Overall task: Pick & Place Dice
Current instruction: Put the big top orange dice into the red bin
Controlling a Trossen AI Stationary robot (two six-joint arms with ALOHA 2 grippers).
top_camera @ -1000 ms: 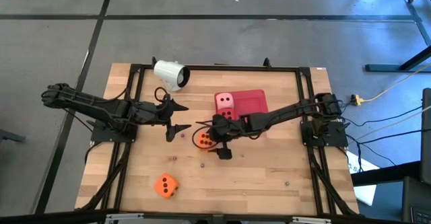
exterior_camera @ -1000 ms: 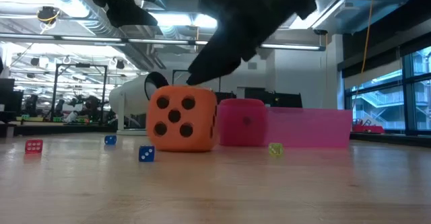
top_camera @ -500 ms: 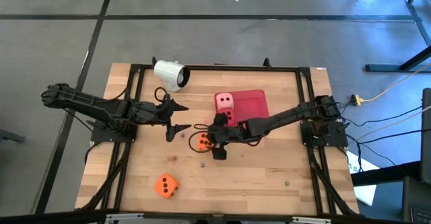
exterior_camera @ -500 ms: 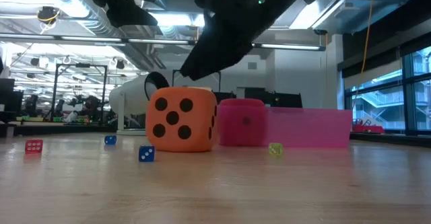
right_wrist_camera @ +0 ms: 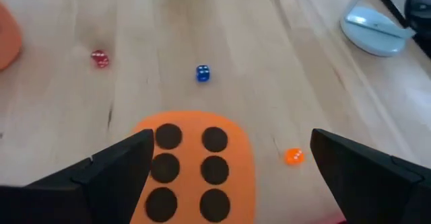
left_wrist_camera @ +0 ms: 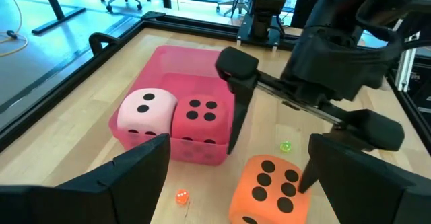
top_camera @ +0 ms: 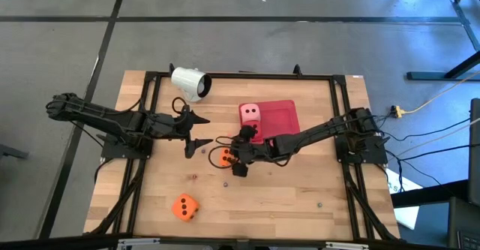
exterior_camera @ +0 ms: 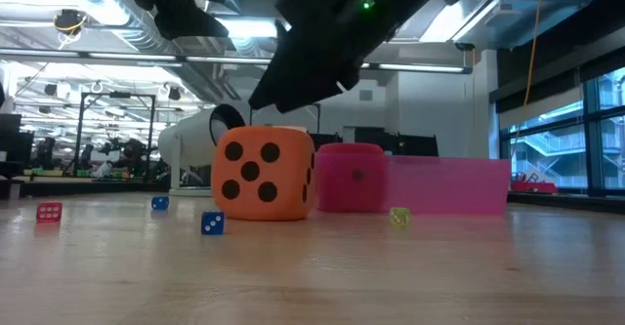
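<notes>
An orange die (top_camera: 223, 157) rests on the table just left of the flat red tray (top_camera: 280, 115), six pips up (right_wrist_camera: 194, 171). My right gripper (top_camera: 233, 155) hovers open just above it, one finger on each side and neither touching. A pale pink die (top_camera: 250, 113) and a red die (left_wrist_camera: 198, 118) sit side by side in the tray's left end. A second orange die (top_camera: 184, 206) lies near the front edge. My left gripper (top_camera: 198, 131) waits open, left of the first orange die.
A white lamp stands on its base at the far left edge. Tiny dice are scattered on the wood: blue (right_wrist_camera: 203, 72), red (right_wrist_camera: 99, 58), orange (right_wrist_camera: 293, 157), green (left_wrist_camera: 285, 145). A black frame (top_camera: 336, 100) borders the table.
My right gripper has turned at the wrist above the orange die, and its fingers have swung a little toward the table's left. It has stayed open. The die has not moved.
</notes>
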